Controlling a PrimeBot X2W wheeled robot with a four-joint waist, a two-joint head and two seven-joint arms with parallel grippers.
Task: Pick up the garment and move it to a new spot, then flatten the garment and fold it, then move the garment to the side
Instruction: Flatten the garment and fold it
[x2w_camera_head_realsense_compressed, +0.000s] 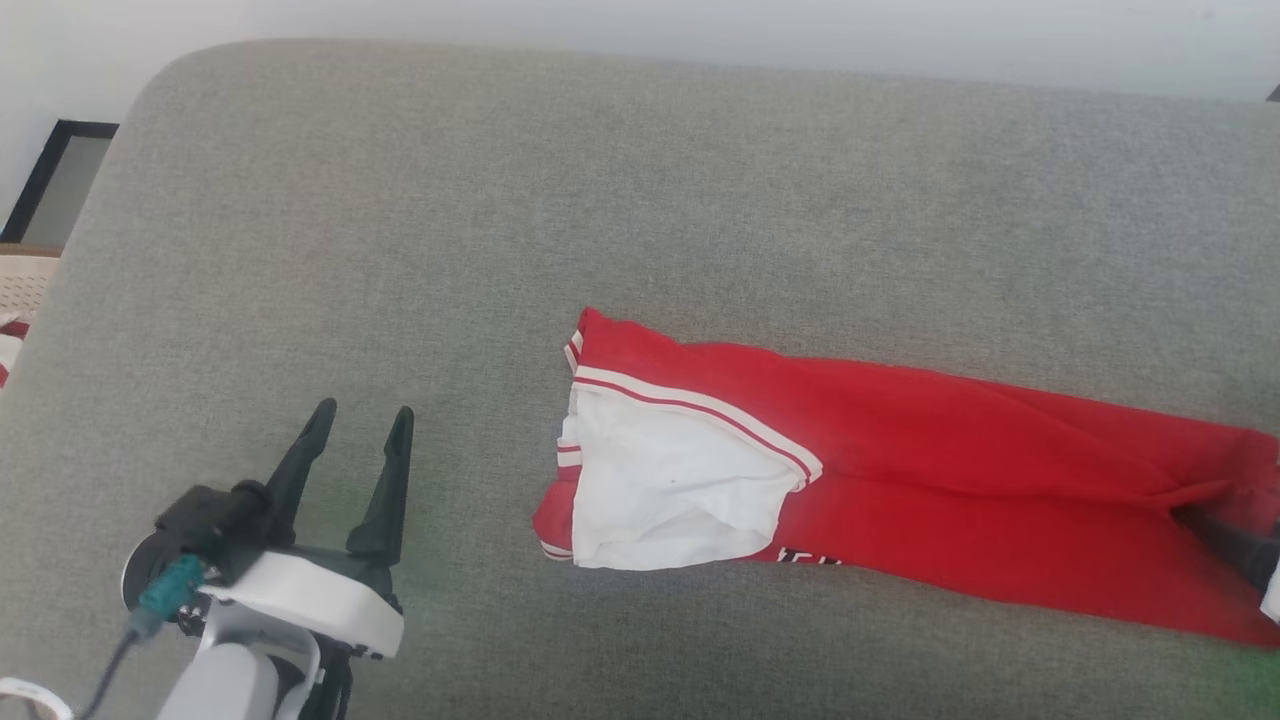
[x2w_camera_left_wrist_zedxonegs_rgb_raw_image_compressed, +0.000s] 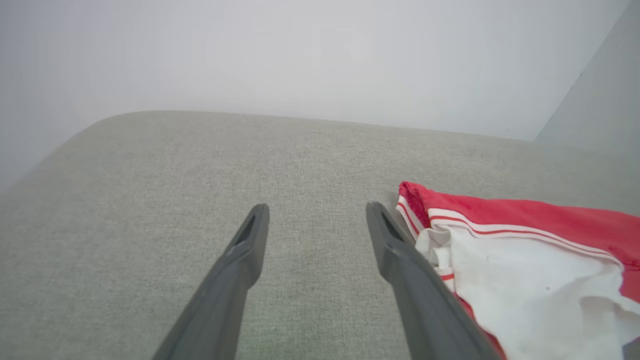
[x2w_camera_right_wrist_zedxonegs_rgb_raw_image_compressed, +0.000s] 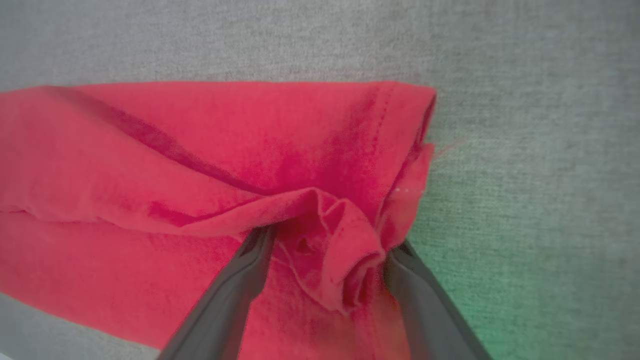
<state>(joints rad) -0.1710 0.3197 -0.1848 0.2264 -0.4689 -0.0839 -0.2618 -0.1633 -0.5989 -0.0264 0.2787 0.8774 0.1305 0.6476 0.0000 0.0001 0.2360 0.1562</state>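
Note:
The garment (x2w_camera_head_realsense_compressed: 950, 470) lies as a long red strip across the grey cushion (x2w_camera_head_realsense_compressed: 500, 200). Its white sleeve with striped trim is at the left end, and a sliver of lettering peeks out below. My left gripper (x2w_camera_head_realsense_compressed: 364, 410) stands open over bare cushion, left of the sleeve and apart from it. In the left wrist view the left gripper (x2w_camera_left_wrist_zedxonegs_rgb_raw_image_compressed: 317, 207) has nothing between its fingers, and the garment (x2w_camera_left_wrist_zedxonegs_rgb_raw_image_compressed: 525, 240) sits just beyond the right finger. My right gripper (x2w_camera_right_wrist_zedxonegs_rgb_raw_image_compressed: 330, 240) is open at the garment's (x2w_camera_right_wrist_zedxonegs_rgb_raw_image_compressed: 175, 150) hem end, a loose bunch of red fabric between its spread fingers.
The cushion's rounded left edge drops off near a dark-framed panel (x2w_camera_head_realsense_compressed: 60, 170) and a pale basket (x2w_camera_head_realsense_compressed: 25, 285). A plain wall (x2w_camera_head_realsense_compressed: 700, 30) runs behind the cushion. Bare grey fabric stretches above and left of the garment.

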